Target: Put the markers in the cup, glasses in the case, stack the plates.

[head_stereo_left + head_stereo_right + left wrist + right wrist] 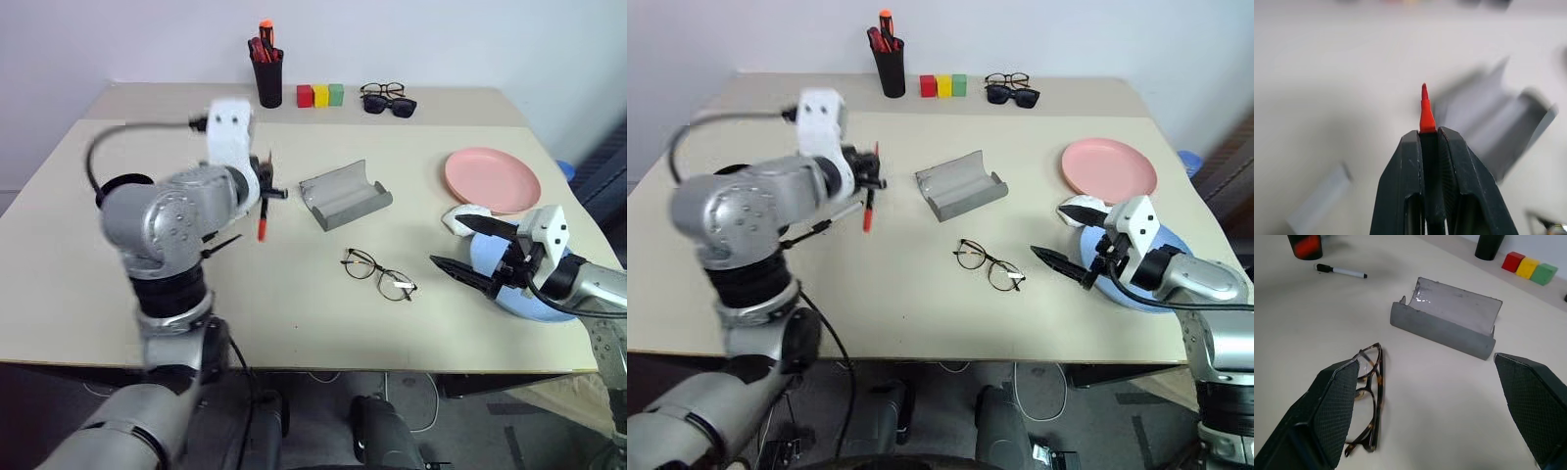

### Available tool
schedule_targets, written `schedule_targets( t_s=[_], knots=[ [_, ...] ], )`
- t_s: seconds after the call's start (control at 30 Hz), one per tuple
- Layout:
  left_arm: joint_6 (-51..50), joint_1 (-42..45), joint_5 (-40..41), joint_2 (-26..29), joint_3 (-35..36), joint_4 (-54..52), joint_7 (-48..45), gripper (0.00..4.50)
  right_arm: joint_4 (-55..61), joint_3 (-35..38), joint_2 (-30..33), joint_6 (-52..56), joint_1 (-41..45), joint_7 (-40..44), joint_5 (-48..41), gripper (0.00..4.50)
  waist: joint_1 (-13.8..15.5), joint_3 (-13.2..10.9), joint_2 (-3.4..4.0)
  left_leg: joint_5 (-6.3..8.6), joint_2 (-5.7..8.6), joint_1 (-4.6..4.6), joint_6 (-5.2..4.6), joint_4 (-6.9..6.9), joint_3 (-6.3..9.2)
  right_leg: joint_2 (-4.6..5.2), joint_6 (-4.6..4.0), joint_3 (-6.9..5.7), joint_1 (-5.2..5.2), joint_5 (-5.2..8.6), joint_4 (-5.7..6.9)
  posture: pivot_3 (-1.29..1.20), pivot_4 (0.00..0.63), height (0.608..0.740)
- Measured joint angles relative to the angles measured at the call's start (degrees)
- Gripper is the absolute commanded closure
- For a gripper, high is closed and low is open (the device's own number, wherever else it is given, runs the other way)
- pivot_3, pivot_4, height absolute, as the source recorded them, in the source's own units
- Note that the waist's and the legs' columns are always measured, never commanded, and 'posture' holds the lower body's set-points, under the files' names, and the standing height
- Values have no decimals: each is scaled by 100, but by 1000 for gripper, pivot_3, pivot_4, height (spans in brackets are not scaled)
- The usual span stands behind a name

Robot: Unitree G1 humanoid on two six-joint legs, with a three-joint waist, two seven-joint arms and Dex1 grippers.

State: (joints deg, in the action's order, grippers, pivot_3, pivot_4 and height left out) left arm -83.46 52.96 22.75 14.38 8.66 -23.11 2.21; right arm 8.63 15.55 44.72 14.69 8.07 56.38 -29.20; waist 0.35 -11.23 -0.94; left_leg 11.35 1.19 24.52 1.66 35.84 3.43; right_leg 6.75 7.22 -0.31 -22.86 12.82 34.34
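Red marker [263,227] hangs clenched in the left end effector [1428,142] beside the open grey case [344,195], likely bound for the cup, while the right end effector [480,253] gapes empty near the glasses [379,273].

Two markers [1341,270] [263,223]; two plates [492,179] [1176,257]; three glasses [379,273] [382,90] [390,106]; three blocks [320,95]; one case [344,195]; two pen holders [267,78].
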Motion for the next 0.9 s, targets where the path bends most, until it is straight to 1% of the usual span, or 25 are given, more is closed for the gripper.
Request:
schedule_targets(
  t_s=[0.07, 0.1, 0.13, 0.2, 0.33, 0.47, 0.6, 0.9],
  knots=[
    [1346, -480, -448, 651, -495, -306, -213, 4322, -71, -116, -46, -15, 165, -1, 38, 0, -3, 1, 1, -4, 0, -6, 6, -9, -5, 0, -2, 7, 0, -1, -2, 0, 150, 740],
    [1922, -744, -721, 880, -593, -357, -229, 4322, -121, -140, -82, -26, 221, -5, 45, 0, 0, 1, 1, -6, 0, -6, 7, -12, -6, 0, -5, 9, -2, -3, -2, 0, 150, 740],
    [2582, -1095, -1014, 1164, -628, -410, -231, 4322, -172, -198, -125, -39, 303, -16, 78, 0, -11, 0, 0, -8, -1, -8, 10, -17, -9, 0, -9, 12, -7, -5, -2, 0, 150, 740],
    [3467, -1495, -1462, 1415, -583, -381, -192, 4322, -290, -264, -171, -67, 374, -20, 110, 0, 23, -2, -4, -10, -1, -6, 11, -15, -7, -1, -10, 12, -8, -5, -2, 0, 150, 740],
    [5108, -1619, -2108, 1654, -263, 160, 65, 4322, -398, -529, -484, -117, 767, -15, 140, 0, 42, -2, -6, -11, 0, -4, 12, -6, -8, 0, -12, 12, 0, -7, -6, 0, 150, 740],
    [6529, -1752, -2596, 1684, 19, 931, 395, 4322, -432, -645, -777, -125, 999, 62, 51, 0, 40, -2, -6, -11, 0, -4, 11, -11, -7, 0, -8, 12, -2, -9, -7, 0, 150, 740],
    [7253, -1950, -2923, 1663, 177, 1622, 686, 4322, -440, -814, -1081, -156, 1349, 266, -145, 0, 27, -2, -6, -12, -1, -6, 10, -13, -6, -4, 18, 11, -7, -23, 3, 0, 150, 740],
    [7791, -2073, -3226, 1402, 362, 2159, 1049, 4322, -566, -1102, -1525, -290, 1709, 693, -266, 0, 36, -2, -6, -13, -1, -6, 12, -10, -7, -5, 25, 11, -5, -27, 4, 0, 150, 740]
  ],
)
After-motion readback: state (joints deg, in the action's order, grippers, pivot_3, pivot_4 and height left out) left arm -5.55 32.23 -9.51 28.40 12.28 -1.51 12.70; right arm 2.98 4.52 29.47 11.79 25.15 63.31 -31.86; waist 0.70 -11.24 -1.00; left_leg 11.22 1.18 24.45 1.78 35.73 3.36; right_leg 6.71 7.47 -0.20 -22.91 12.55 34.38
